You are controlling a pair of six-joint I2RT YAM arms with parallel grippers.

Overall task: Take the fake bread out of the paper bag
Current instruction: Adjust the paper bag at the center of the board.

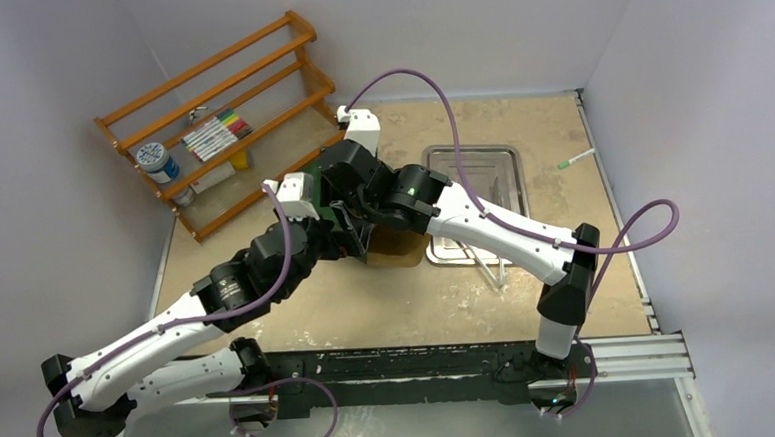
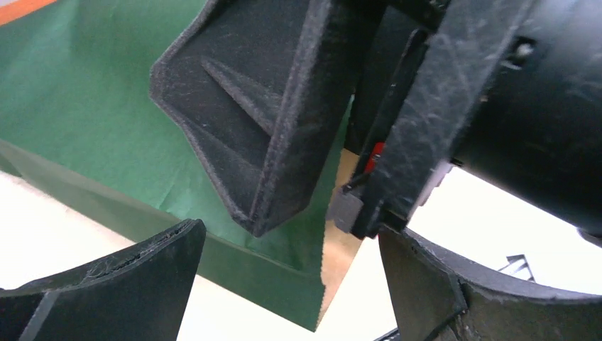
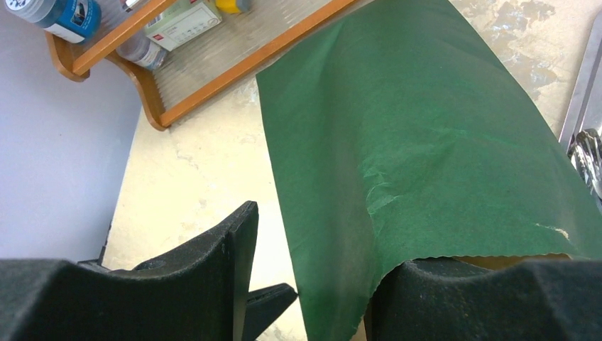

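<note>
White walls enclose a worn tan tabletop (image 1: pixel 388 309), with an orange wooden rack (image 1: pixel 218 117) of markers and jars at its far left corner and a silver metal tray (image 1: pixel 471 159) toward the far right. Dark green paper bag (image 3: pixel 426 142) stands upright at the tabletop's middle, between rack and tray, its brown kraft mouth at the top. Fake bread not visible; bag interior hidden. Right gripper (image 3: pixel 319 245) at the mouth, jaws partly apart, one finger tucked inside the bag's rim, the other outside over bare tabletop. Left gripper (image 2: pixel 287 238) just beside it, fingers spread wide, holding nothing
</note>
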